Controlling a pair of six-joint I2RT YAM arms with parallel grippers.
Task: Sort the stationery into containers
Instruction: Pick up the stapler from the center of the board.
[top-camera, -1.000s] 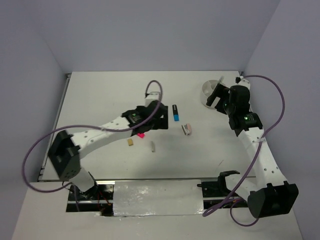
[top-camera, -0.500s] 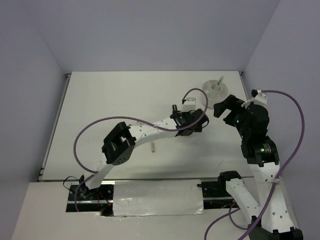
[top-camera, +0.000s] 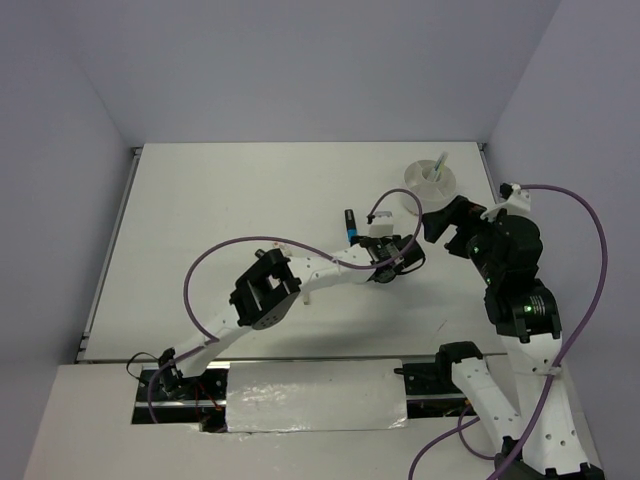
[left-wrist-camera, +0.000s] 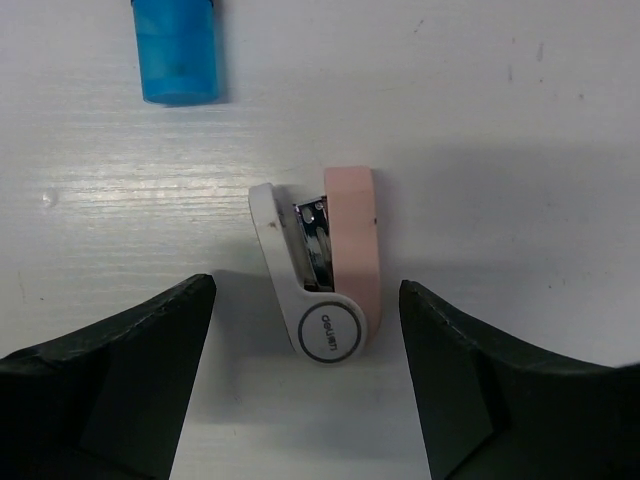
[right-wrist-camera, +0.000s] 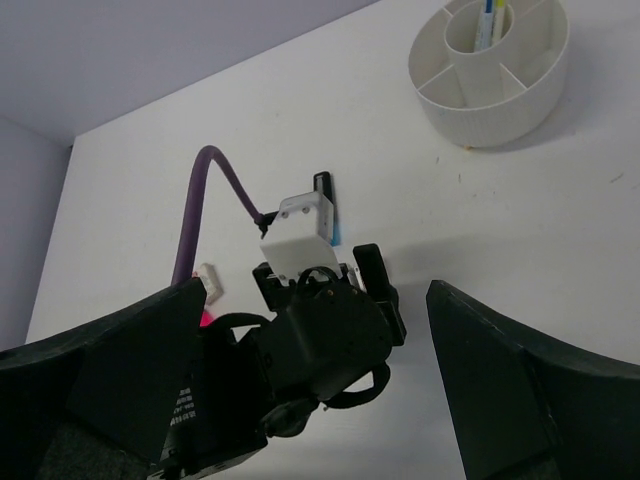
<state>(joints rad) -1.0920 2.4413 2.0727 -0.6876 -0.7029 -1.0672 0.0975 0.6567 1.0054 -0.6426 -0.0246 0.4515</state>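
While the left gripper (left-wrist-camera: 305, 290) hung wide open, holding nothing | small pink-and-white plastic stapler (left-wrist-camera: 320, 272) lay on the white table (left-wrist-camera: 500, 100) between its fingers, touching neither | long axis 12–6 in the left wrist view, round-logo hinge end at 6, mouth toward 12 | blue highlighter (left-wrist-camera: 180, 50) at 11 | right gripper (right-wrist-camera: 315, 300) wide open, empty | round white divided bowl (right-wrist-camera: 490, 112) at its 1 o'clock

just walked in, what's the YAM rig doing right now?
The left gripper is open and low over the table, with one finger on either side of a small pink-and-white stapler that it has not yet gripped. A blue highlighter lies just beyond. The right gripper hovers open and empty near the white divided bowl, which has thin pens in its centre compartment.
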